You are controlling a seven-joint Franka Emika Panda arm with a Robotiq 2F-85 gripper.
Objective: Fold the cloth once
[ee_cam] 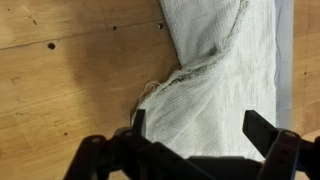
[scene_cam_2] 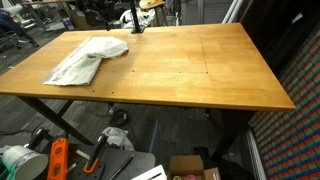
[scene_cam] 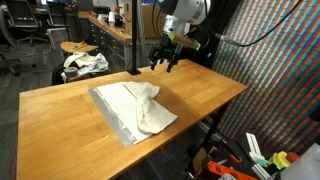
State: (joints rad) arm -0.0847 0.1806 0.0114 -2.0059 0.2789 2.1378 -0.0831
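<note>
The gripper [scene_cam: 167, 58] hung above the table [scene_cam: 60, 110] with its jaws spread wide and nothing between them. In the wrist view both fingers [ee_cam: 262, 130] framed the cloth [ee_cam: 230, 70] below without touching it. The cloth [scene_cam: 135, 108] lay on the table close to one edge, one corner nearly reaching that edge, and in both exterior views it sat well apart from the table's opposite end [scene_cam_2: 85, 60]. It was not flat: one part was turned over the rest in a loose ridge, and a grey strip showed along one side. A frayed hem crossed the wrist view on a slant. Whether that overlap already counted as the fold could not be told, so the step in hand was judged to be the approach for a grasp. Doing it well probably meant choosing a free corner or hem rather than the rumpled middle and coming straight down so that one finger slid under the fabric at that spot. The pinch should take only the top layer. The lift should stay low so the thin sheet did not drag the whole piece along the wood, and the carry should run straight toward the opposite hem. The main risks were catching two layers at the ridge and pushing the cloth off the near edge. The bundle [scene_cam: 85, 63] beyond the table was best left alone.
</note>
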